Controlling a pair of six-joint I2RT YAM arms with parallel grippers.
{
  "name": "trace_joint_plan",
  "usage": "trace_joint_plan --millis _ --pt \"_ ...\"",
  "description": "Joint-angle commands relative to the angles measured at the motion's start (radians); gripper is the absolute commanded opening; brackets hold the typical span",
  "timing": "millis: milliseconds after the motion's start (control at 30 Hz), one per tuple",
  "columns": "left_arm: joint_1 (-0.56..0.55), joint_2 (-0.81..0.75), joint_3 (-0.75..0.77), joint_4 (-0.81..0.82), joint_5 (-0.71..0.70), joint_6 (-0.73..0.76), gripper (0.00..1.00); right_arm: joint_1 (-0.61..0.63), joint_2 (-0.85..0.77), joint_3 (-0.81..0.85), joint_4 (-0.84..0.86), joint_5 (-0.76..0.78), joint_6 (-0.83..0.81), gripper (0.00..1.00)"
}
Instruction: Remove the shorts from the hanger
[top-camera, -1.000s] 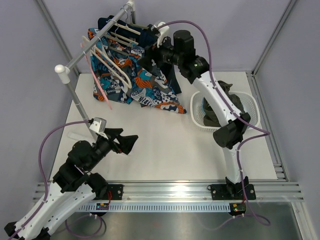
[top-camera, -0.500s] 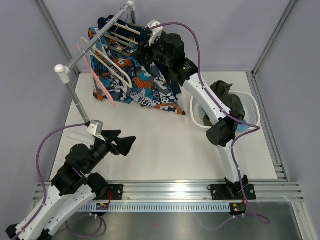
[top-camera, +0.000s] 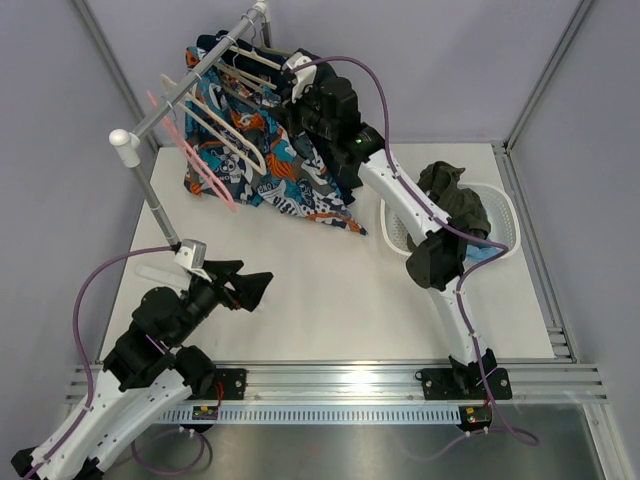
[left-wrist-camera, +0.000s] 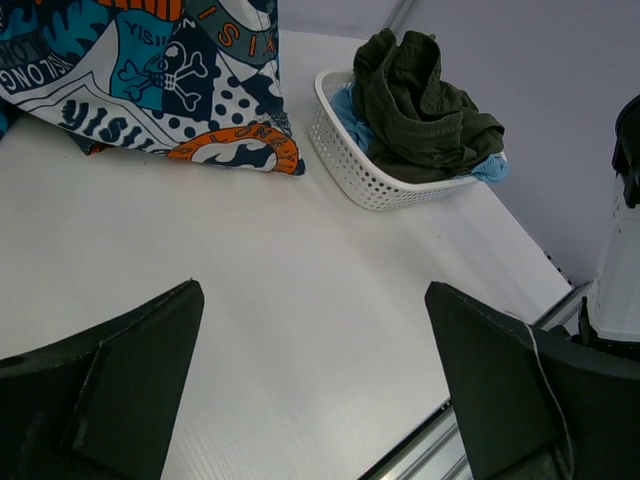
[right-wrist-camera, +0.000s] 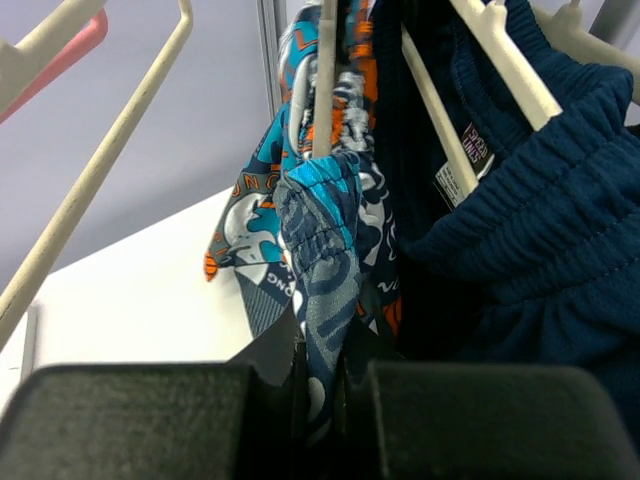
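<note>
Left arm (top-camera: 100, 410) and right arm (top-camera: 458, 315): white links, black joints, 2 purple cables (top-camera: 88, 295); green light (top-camera: 354, 141) upper centre.

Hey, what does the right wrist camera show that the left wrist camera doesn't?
Right wrist only: the right gripper pinching the patterned shorts at the waistband, plus navy shorts and cream hangers. Left wrist only: the left gripper wide open over the table, and a white basket holding an olive garment. Both: the patterned shorts and the white table.
</note>
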Motion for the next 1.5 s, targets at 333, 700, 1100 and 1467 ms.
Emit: trace_joint_plan --millis 333,700,1100,1467 --pt "0.000 0.011 0.028 0.056 -0.001 -0.016 0.99 -0.002 -0.133 0.078 0.150 -0.062 0.122 0.00" --pt "0.000 0.003 0.028 0.042 -0.024 -0.019 0.99 -0.040 -0.224 -0.053 0.058 -0.149 0.128 0.00" --pt "0.000 0.046 0.068 0.029 -0.012 0.086 0.99 -0.226 -0.553 -0.499 -0.190 -0.518 -0.068 0.00" --pt "0.000 0.243 0.114 0.097 0.158 0.329 0.95 -0.255 -0.899 -1.069 -0.630 -0.674 -0.524 0.00"
